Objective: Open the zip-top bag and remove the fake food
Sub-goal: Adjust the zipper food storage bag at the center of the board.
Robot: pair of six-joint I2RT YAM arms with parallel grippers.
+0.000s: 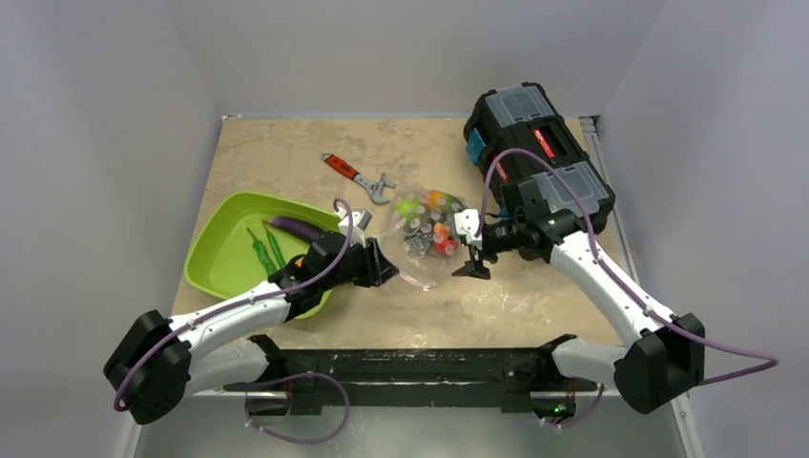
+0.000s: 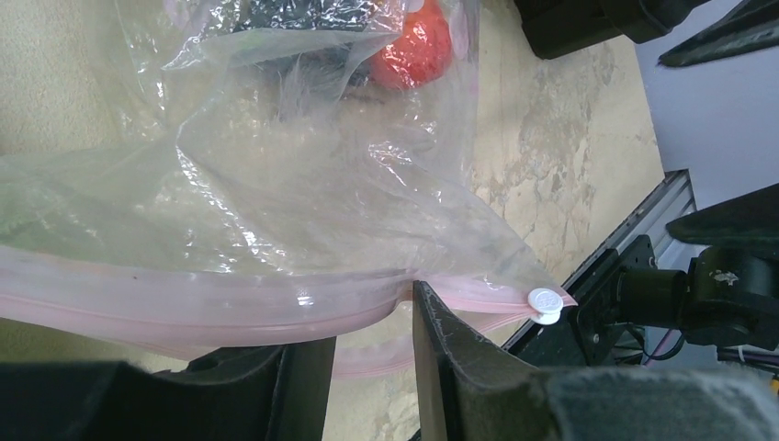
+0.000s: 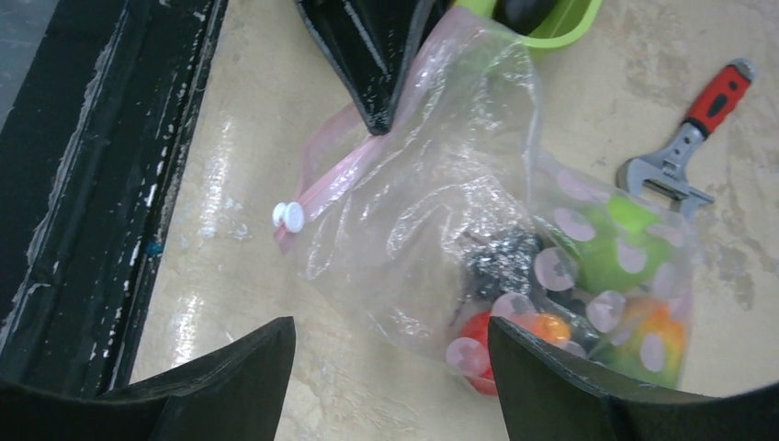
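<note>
The zip-top bag [image 1: 420, 250] lies mid-table, with its pink zip strip [image 2: 230, 308] toward the left arm and a white slider [image 2: 545, 301] at the strip's end. The mouth is parted: one lip runs across my left fingertips, the other sags between them. Fake food [image 1: 434, 224] is bunched at the bag's far end, including a red piece [image 2: 413, 50] and a green piece [image 3: 611, 248]. My left gripper [image 1: 384, 269] [image 2: 363, 317] is open at the strip, with one fingertip [image 2: 421, 299] touching it. My right gripper [image 1: 472, 267] [image 3: 390, 323] is open and empty beside the bag. A purple eggplant [image 1: 296, 227] and green pods [image 1: 267, 250] lie in the green tray [image 1: 215, 258].
A red-handled wrench [image 1: 358, 176] [image 3: 703, 124] lies behind the bag. A black toolbox [image 1: 534, 153] stands at the back right, close to the right arm. The black base rail [image 1: 410, 367] runs along the near edge. White walls enclose the table.
</note>
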